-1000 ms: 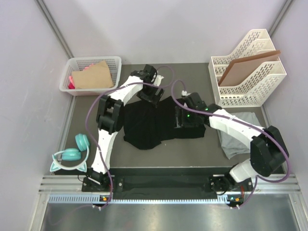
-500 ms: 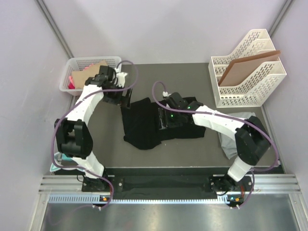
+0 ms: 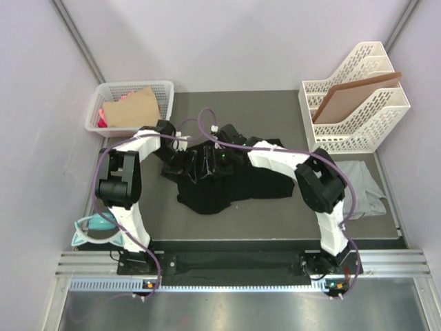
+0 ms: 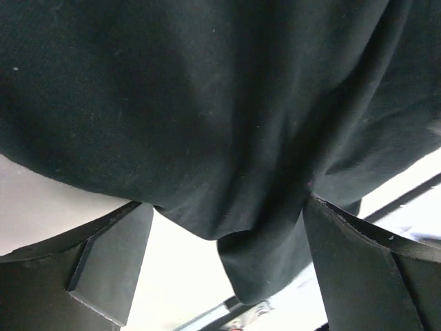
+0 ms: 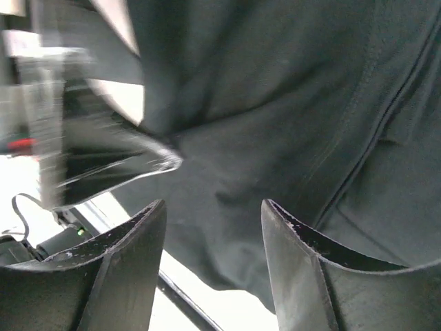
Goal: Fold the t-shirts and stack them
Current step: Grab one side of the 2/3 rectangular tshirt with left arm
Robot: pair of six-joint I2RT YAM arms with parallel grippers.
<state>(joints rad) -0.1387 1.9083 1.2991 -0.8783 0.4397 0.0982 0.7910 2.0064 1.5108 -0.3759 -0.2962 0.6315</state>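
At the middle of the dark table (image 3: 275, 110), the black t-shirt (image 3: 234, 187) is spread in a rumpled heap, and its left part is bunched up where the two arms meet. The left gripper (image 3: 183, 163) is set low at the shirt's left edge. In the wrist view its fingers (image 4: 114, 262) are seen standing wide apart; a drooping fold of black cloth hangs between and beyond them, but nothing is pinched. The right gripper (image 3: 209, 164) is placed just beside it, over the same bunched part. Its fingers (image 5: 131, 269) are parted as well, black cloth and a seam are seen through the gap, and no cloth is clamped. The light grey t-shirt (image 3: 358, 189) is crumpled at the right edge of the table, well apart from both grippers. A white basket (image 3: 114, 89) is set at the far left corner, and a white file rack (image 3: 358, 131) holding a brown board (image 3: 351, 96) at the far right. Teal headphones (image 3: 96, 224) are found near the left arm's base.
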